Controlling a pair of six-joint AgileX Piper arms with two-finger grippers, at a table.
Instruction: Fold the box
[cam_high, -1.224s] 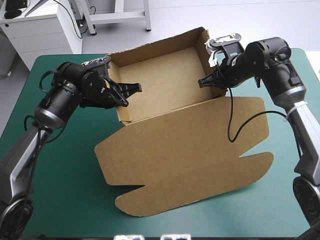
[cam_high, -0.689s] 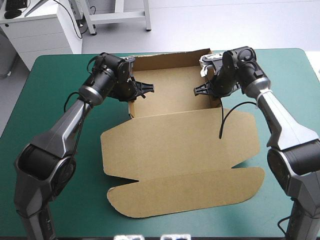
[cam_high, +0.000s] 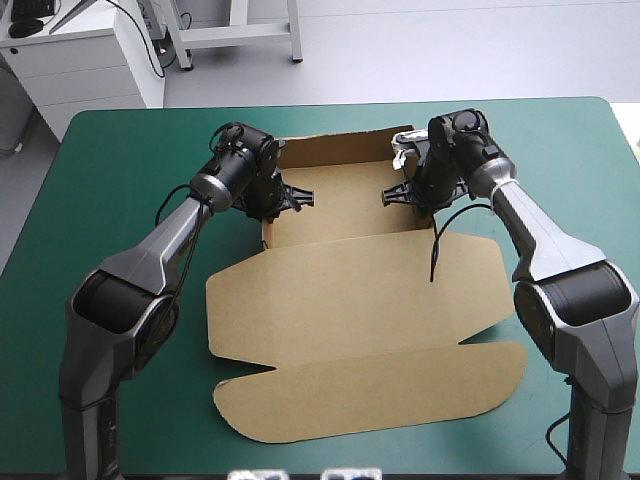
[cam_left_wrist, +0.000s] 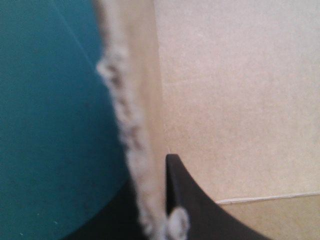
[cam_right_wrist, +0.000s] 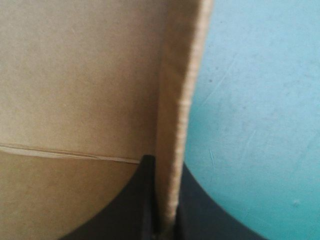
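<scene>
Walls of the brown box (cam_high: 340, 205) stand raised into an open tray at the far middle of the counter (cam_high: 120, 150), which has a teal-green cover. The lid (cam_high: 360, 290) lies flat on the cover, running from the tray toward the counter's near edge, and a long rounded flap (cam_high: 370, 395) forms its near end.

The left end effector (cam_high: 292, 197) reaches over the tray's left wall (cam_left_wrist: 135, 100). It is pinched nearly closed on the board. In the left wrist view one black finger (cam_left_wrist: 192, 205) lies on the inner side against the tray floor's crease, and the other sits dark on the outer side above the cover, with the wall's rough cut edge running between them.

The right end effector (cam_high: 393, 193) mirrors it at the tray's right wall (cam_right_wrist: 175, 100). It too is narrowed onto the board. Its inner finger (cam_right_wrist: 135, 200) is inside the tray and its partner is outside over the cover, the wall standing upright between them.

Both arms stretch forward from the near corners, and the two end effectors face each other across the tray's floor.
</scene>
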